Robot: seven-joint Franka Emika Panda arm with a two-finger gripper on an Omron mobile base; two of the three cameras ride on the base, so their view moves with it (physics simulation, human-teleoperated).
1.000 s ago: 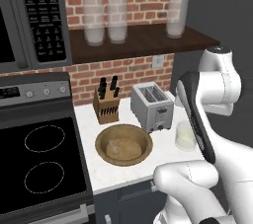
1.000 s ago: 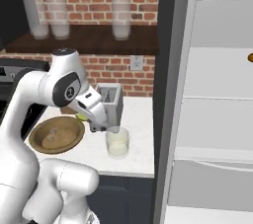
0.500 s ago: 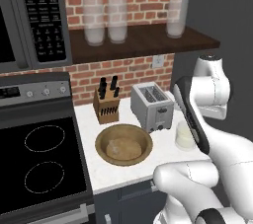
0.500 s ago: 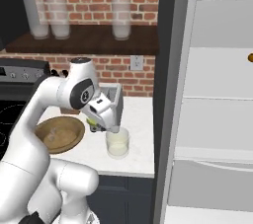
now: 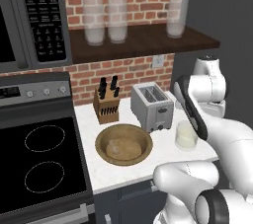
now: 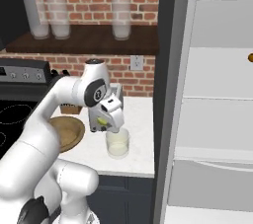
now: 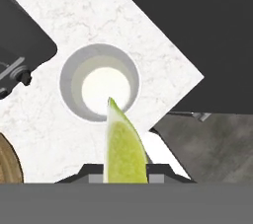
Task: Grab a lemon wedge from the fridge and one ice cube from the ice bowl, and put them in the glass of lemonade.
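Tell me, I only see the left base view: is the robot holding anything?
Observer: Yes. The gripper is shut on the lemon wedge, yellow-green between the jaws.
Operator: Is it over the glass of lemonade?
Observer: The hand view looks straight down into the glass, and the wedge's tip overlaps its rim.
Operator: Is the fridge open?
Observer: Yes. The right base view shows its pale shelves, with a small orange item on one.

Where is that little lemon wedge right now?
The lemon wedge is pinched in the gripper, just above the glass of lemonade on the white counter, with the toaster behind and the open fridge to the right.
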